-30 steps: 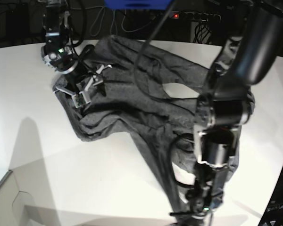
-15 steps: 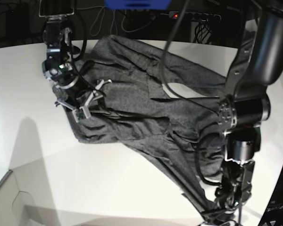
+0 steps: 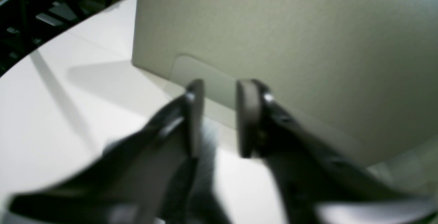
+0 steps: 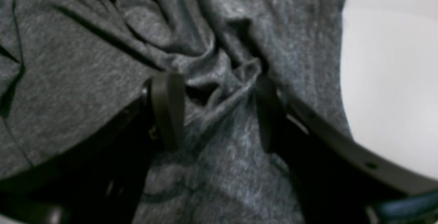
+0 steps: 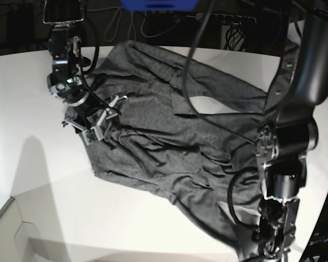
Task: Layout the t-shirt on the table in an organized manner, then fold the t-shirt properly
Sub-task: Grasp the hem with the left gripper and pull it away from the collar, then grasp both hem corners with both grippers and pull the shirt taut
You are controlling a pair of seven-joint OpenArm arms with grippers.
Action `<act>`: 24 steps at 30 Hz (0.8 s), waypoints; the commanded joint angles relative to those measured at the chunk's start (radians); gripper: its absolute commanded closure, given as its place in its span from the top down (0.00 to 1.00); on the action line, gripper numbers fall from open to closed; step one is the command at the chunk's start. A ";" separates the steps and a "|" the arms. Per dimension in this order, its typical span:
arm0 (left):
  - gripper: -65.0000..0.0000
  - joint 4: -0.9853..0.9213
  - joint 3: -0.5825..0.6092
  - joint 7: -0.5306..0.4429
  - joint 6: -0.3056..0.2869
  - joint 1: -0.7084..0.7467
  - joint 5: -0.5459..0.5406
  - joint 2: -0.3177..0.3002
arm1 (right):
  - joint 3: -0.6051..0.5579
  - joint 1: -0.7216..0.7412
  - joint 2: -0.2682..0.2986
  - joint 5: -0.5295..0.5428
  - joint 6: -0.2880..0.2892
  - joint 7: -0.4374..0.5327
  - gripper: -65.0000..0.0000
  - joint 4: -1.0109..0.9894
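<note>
We see the shirt [image 5: 169, 136] crumpled across the white counter [image 5: 38, 164]. Right pincer [image 4: 214, 111] gapes wide over bunched cloth; left pincer [image 3: 219, 118] stands parted, gripping nothing.

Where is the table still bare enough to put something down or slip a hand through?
Bare table runs left of the t-shirt and along the near edge below its hem. A small bare gap shows inside the shirt by the far sleeve. Crowded: the shirt's left edge under the right pincer, and the near right corner around the left arm.
</note>
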 commanded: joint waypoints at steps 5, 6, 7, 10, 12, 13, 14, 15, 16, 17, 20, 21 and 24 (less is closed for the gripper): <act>0.57 0.069 -0.006 -0.019 -0.008 0.051 -0.008 -0.011 | 0.002 0.053 0.014 0.012 -0.001 0.022 0.52 0.016; 0.59 0.112 -0.008 -0.018 -0.008 0.083 -0.008 -0.028 | 0.002 0.070 0.014 0.012 -0.001 0.022 0.52 0.016; 0.59 0.155 -0.008 -0.016 -0.006 0.126 -0.010 -0.039 | 0.002 0.085 0.014 0.012 -0.001 0.022 0.52 0.016; 0.59 0.365 -0.009 0.102 -0.006 0.260 -0.076 -0.059 | 0.002 0.142 0.014 0.014 -0.001 0.022 0.51 -0.011; 0.59 0.520 -0.009 0.215 -0.005 0.356 -0.142 -0.094 | 0.003 0.205 0.011 0.014 -0.001 0.022 0.51 -0.067; 0.59 0.577 -0.009 0.257 -0.005 0.401 -0.166 -0.106 | 0.003 0.233 0.011 0.015 -0.001 0.022 0.49 -0.103; 0.59 0.628 -0.009 0.287 -0.005 0.448 -0.181 -0.117 | 0.003 0.259 0.009 0.017 -0.001 0.022 0.46 -0.139; 0.59 0.666 -0.011 0.310 -0.005 0.498 -0.192 -0.128 | 0.003 0.286 0.008 0.017 -0.001 0.022 0.40 -0.178; 0.59 0.686 -0.024 0.320 -0.005 0.547 -0.191 -0.132 | 0.003 0.317 0.008 0.017 -0.001 0.022 0.31 -0.218; 0.59 0.689 -0.046 0.318 -0.005 0.588 -0.191 -0.132 | 0.003 0.345 0.006 0.017 -0.001 0.022 0.21 -0.261; 0.59 0.689 -0.095 0.321 -0.006 0.671 -0.197 -0.132 | 0.002 0.427 -0.005 0.017 -0.001 0.027 0.00 -0.385; 0.59 0.691 -0.103 0.321 -0.008 0.695 -0.194 -0.132 | 0.002 0.452 -0.005 0.017 -0.001 0.030 0.00 -0.425; 0.59 0.688 -0.106 0.320 -0.009 0.740 -0.191 -0.131 | 0.002 0.529 -0.005 0.017 -0.001 0.035 0.01 -0.548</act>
